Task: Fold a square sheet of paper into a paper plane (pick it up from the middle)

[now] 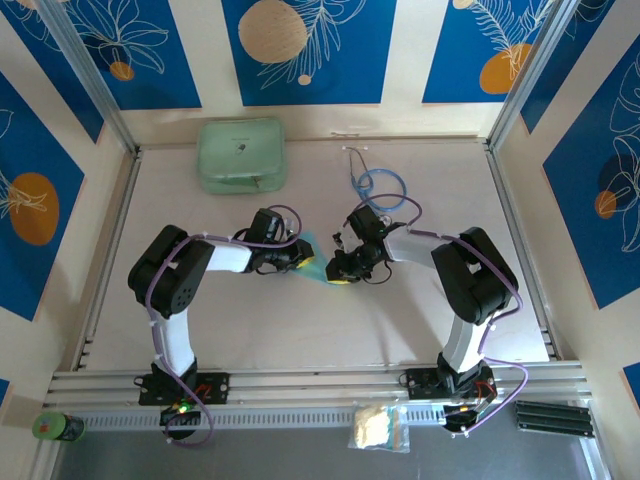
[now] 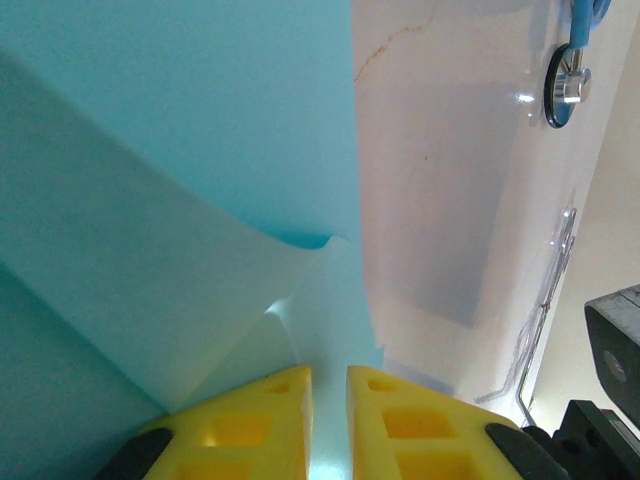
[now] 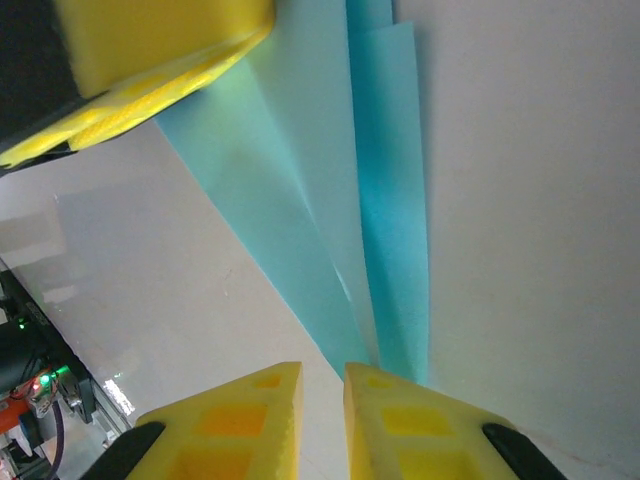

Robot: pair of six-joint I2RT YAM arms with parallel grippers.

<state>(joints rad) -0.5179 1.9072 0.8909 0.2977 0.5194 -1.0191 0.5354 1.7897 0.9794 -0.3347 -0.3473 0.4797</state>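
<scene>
The light-blue paper (image 1: 318, 262), folded into long layered flaps like a paper plane, lies between my two grippers at the table's middle. In the left wrist view the paper (image 2: 180, 150) has one raised flap and runs into the narrow slot of my left gripper (image 2: 330, 372), which is partly open. My left gripper (image 1: 300, 259) comes in from the left. In the right wrist view the paper (image 3: 300, 200) tapers to a point that ends under the right fingertip (image 3: 385, 385). My right gripper (image 3: 323, 368) has its jaws nearly together, with bare table showing between them. It (image 1: 340, 272) reaches in from the right.
A mint-green case (image 1: 241, 154) sits at the back left. A blue-tubed stethoscope (image 1: 378, 186) lies at the back centre, its chest piece (image 2: 568, 70) visible from the left wrist. A small clear bag (image 1: 378, 426) rests on the front rail.
</scene>
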